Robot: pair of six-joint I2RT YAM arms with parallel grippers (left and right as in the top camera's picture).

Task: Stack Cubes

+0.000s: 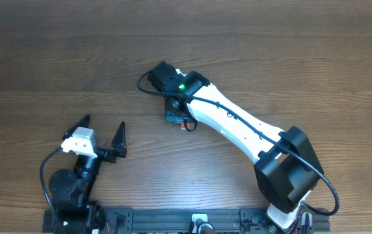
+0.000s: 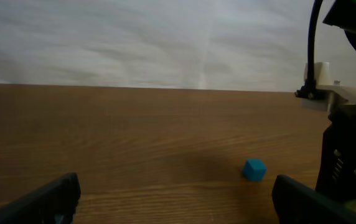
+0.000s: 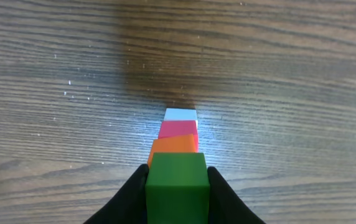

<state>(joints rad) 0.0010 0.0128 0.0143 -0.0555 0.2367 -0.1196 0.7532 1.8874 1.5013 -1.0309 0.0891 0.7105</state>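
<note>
The top view looks straight down on the table [image 1: 43, 45]. The left wrist view looks low and level across it; the right wrist view looks closely down on it.

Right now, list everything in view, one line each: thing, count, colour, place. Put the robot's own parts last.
table: 1, brown wood, under everything.
green cube: 1, green, held in the right gripper, nearest end of a line of four cubes.
orange cube: 1, orange, next past the green cube.
pink cube: 1, pink-red, next past the orange cube.
pale cube: 1, pale blue, far end of the line, on the table.
blue cube: 1, bright blue, alone on the table, apart from the line.
The line is a stack, not a flat row.
left gripper: 1, black, open, over bare table at the left.
right gripper: 1, black, shut on the green cube, near the table's middle.
</note>
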